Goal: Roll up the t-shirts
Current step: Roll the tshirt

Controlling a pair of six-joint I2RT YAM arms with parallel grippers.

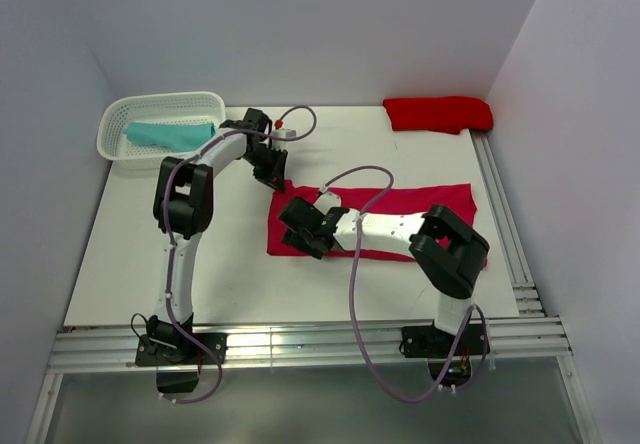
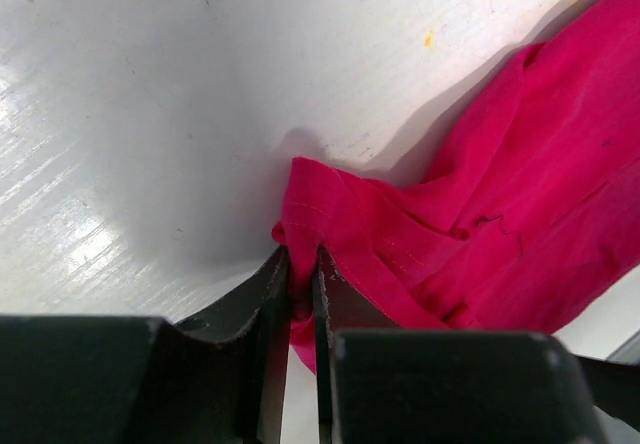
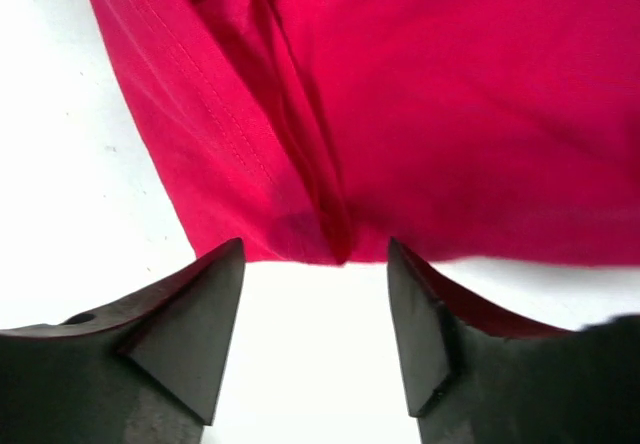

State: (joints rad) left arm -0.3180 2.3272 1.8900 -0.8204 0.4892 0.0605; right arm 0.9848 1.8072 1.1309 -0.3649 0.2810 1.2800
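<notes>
A raspberry-crimson t-shirt (image 1: 420, 204) lies folded into a long strip across the middle of the table. My left gripper (image 1: 272, 174) is at its far left corner. In the left wrist view the left gripper (image 2: 302, 264) is shut on a bunched corner of that crimson cloth (image 2: 520, 184). My right gripper (image 1: 300, 226) hovers at the strip's near left end. Its jaws (image 3: 316, 254) stand open, and the shirt's hem (image 3: 450, 114) lies just past the tips, not between them. A scarlet t-shirt (image 1: 438, 114) lies bundled at the back right. A teal t-shirt (image 1: 170, 134) rests in the basket.
A white lattice basket (image 1: 112, 124) stands at the back left corner. Metal rails run along the table's right edge (image 1: 500, 214) and front edge (image 1: 300, 344). Grey walls close in the left, back and right sides.
</notes>
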